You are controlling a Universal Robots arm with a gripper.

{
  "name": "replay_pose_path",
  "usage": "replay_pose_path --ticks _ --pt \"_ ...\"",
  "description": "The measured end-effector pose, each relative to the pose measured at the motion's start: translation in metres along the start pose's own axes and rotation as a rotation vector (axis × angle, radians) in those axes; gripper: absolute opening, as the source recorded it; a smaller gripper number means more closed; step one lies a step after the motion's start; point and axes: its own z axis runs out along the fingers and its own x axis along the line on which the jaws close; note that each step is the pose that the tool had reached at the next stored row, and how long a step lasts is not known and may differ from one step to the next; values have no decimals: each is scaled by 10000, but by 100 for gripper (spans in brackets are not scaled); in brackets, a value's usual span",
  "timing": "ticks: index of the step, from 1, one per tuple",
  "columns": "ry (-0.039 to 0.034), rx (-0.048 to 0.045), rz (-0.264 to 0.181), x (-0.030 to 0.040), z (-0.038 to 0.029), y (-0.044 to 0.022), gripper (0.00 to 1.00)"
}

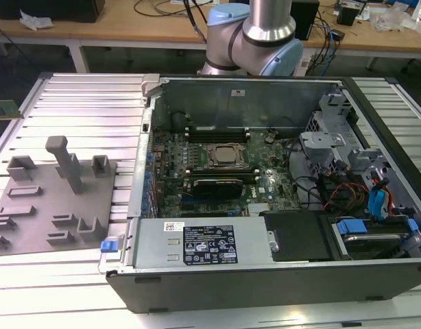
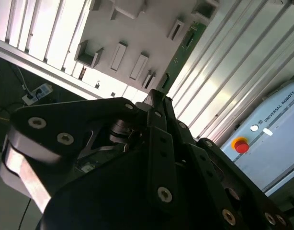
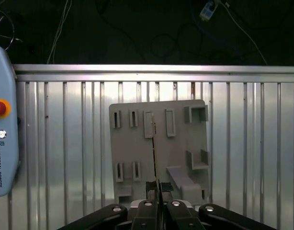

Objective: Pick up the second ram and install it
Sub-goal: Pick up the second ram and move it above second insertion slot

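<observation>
My end effector [image 3: 158,187] is clenched on the second ram [image 3: 154,153], held edge-on over the grey fixture plate [image 3: 135,148] on the ribbed desk [image 3: 56,143].

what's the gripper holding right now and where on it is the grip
The gripper is shut on the second ram, pinching its flat faces near the middle; the rest of the green stick juts out on both sides over the grey fixture plate.

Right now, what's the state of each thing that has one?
pincer: shut on the second ram
second ram: gripped near its middle, held clear of the fixture
fixture: flat on the ribbed table
computer case: lying flat, upper side open
processor socket: uncovered, no cooler
</observation>
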Motion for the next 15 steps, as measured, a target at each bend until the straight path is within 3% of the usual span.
replay_pose_path --ticks 5,11,12,15 --pt "3 -1 0 0 -3 -304 14" --pt "1 2 0 -1 -4 -597 14" --pt "2 0 -1 -1 -4 -622 14" --pt "2 1 0 -2 -6 -807 14"
